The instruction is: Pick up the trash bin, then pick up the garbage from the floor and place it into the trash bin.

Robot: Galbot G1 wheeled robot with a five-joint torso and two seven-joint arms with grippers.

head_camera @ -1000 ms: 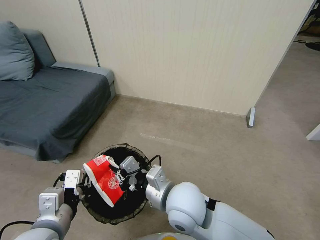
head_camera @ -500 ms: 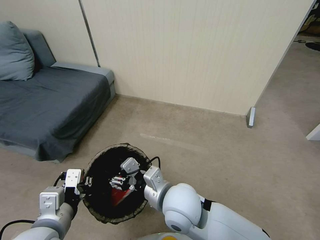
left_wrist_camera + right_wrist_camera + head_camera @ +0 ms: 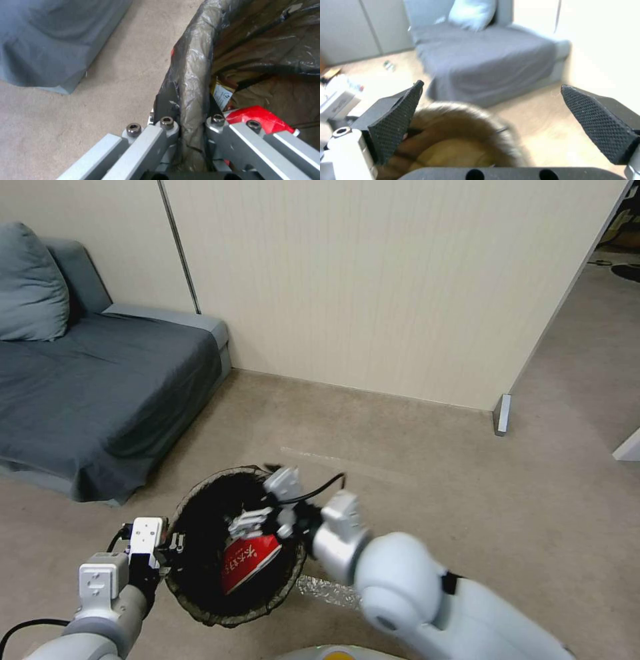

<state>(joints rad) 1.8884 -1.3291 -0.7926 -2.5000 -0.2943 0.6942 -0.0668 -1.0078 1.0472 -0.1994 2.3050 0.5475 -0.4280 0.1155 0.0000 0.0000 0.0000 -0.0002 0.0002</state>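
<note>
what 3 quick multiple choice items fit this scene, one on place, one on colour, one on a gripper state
1. Where is the red carton?
A on the sofa
B inside the trash bin
C on the floor by the wall

2. What colour is the bin's bag?
A dark brown-black
B blue
C yellow

3. The right gripper is
A shut on the carton
B open
C shut on the bin rim

Answers: 1 B, the carton lies within the rim. 2 A, the liner is dark. 3 B, its fingers stand wide apart, while the left gripper clamps the rim.

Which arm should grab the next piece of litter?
Right, likely. The right gripper is open and empty above the trash bin, with the red carton lying inside. The left gripper is clamped on the bin's bag-lined rim, holding it.
</note>
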